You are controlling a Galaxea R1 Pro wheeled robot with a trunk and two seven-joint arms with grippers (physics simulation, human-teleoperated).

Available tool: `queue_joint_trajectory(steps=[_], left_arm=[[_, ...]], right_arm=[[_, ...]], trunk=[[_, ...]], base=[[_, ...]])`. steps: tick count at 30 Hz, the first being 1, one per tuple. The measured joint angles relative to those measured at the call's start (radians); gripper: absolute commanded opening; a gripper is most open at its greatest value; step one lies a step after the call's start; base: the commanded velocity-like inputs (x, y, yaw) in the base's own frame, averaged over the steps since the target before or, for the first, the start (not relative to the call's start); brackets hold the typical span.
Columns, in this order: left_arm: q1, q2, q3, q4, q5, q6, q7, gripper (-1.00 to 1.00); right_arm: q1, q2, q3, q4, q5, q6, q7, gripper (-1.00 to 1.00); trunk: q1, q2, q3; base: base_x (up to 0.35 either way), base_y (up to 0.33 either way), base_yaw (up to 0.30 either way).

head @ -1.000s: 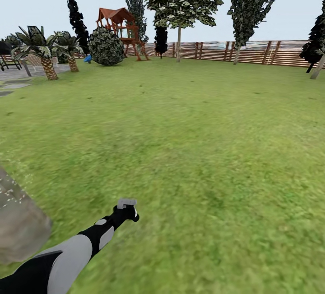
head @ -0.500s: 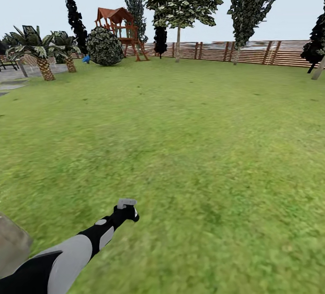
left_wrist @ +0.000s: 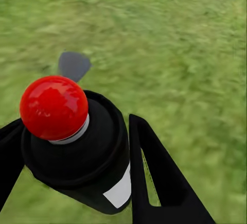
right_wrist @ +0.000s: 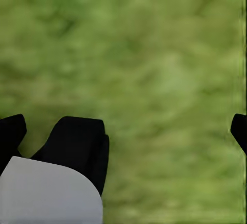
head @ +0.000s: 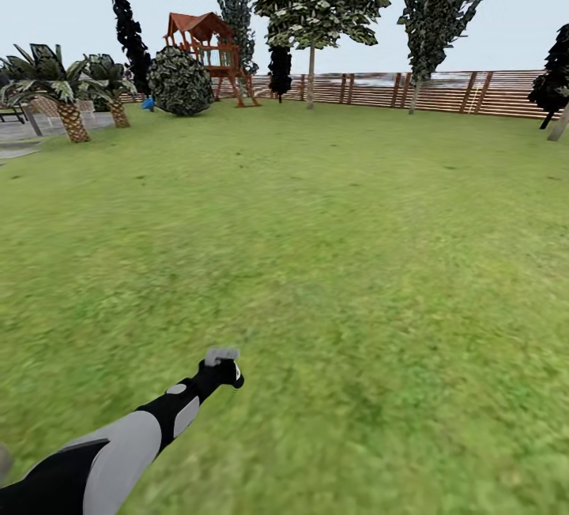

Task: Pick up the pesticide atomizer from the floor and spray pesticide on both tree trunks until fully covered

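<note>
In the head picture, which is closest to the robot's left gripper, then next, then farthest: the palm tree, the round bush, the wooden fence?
From the left gripper:
1. Palm tree, far left.
2. Round bush, beside the playhouse.
3. Wooden fence, along the back right.

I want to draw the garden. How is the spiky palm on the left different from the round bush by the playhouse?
The palm has a bare scaly brown trunk with long drooping fronds on top; the round bush shows no trunk and its leaves reach down to the grass. The palm spreads out wide like a fan; the bush is a tight ball. The palm stands nearer the paving; the bush sits right beside the playhouse. Both are green, leafy and short.
</note>
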Motion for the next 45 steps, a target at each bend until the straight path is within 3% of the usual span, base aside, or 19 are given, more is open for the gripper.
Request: queue_joint_trajectory(steps=[13,14,15,16,17,18,19,20,21,22,27,45], left_arm=[[0.000,0.001,0.000,0.000,-0.001,0.000,0.004,-1.00],[0.143,-0.082,0.251,-0.214,0.303,-0.059,-0.162,-1.00],[0.301,-0.135,0.171,-0.386,0.390,-0.357,-0.347,-1.00],[0.229,-0.124,0.120,-0.256,0.258,-0.245,-0.225,-1.00],[0.133,-0.100,0.055,-0.155,0.153,-0.160,-0.145,-1.00],[0.083,-0.053,0.057,-0.106,0.113,-0.097,-0.090,-1.00],[0.053,-0.034,0.033,-0.067,0.072,-0.062,-0.059,-1.00],[0.034,-0.022,0.021,-0.042,0.046,-0.039,-0.037,-1.00],[0.022,-0.014,0.013,-0.026,0.029,-0.025,-0.022,-1.00],[0.014,-0.009,0.008,-0.017,0.018,-0.016,-0.013,-1.00],[0.001,0.000,0.001,0.000,0.000,-0.003,0.001,-1.00],[0.014,0.004,0.001,0.000,-0.002,-0.002,0.005,-1.00]], right_arm=[[0.000,0.000,0.000,0.000,0.000,0.000,0.000,1.00],[-0.143,-0.070,0.265,0.261,0.375,-0.311,-0.244,1.00],[-0.264,-0.178,0.536,0.295,0.352,-0.389,-0.426,1.00],[-0.374,-0.288,0.410,0.256,0.235,-0.255,-0.295,1.00],[-0.318,-0.294,0.274,0.126,0.147,-0.165,-0.188,1.00],[-0.216,-0.208,0.174,0.105,0.094,-0.106,-0.120,1.00],[-0.086,-0.056,0.114,0.073,0.064,-0.069,-0.077,1.00],[-0.060,0.012,0.074,0.074,0.042,-0.044,-0.049,1.00],[-0.039,-0.001,0.046,0.029,0.026,-0.028,-0.031,1.00],[-0.025,-0.016,0.029,0.018,0.016,-0.018,-0.020,1.00],[-0.002,-0.001,0.003,0.002,0.001,-0.001,-0.002,1.00],[0.000,0.000,0.000,0.000,0.000,0.000,0.000,1.00]], trunk=[[0.000,0.000,0.000],[0.000,0.000,0.000],[0.000,0.000,0.000],[0.000,0.000,0.000],[0.000,0.000,0.000],[0.000,0.000,0.000],[0.000,0.000,0.000],[0.000,0.000,0.000],[0.000,0.000,0.000],[0.000,0.000,0.000],[0.000,0.000,0.000],[0.000,0.000,0.000]], base=[[0.320,-0.201,0.000],[0.306,-0.214,0.000],[0.304,-0.216,0.000],[0.302,-0.217,0.000],[0.301,-0.218,0.000],[0.301,-0.218,0.000],[0.300,-0.218,0.000],[0.300,-0.219,0.000],[0.299,-0.219,0.000],[0.298,-0.219,0.000],[0.295,-0.219,0.000],[0.340,-0.019,0.000]])
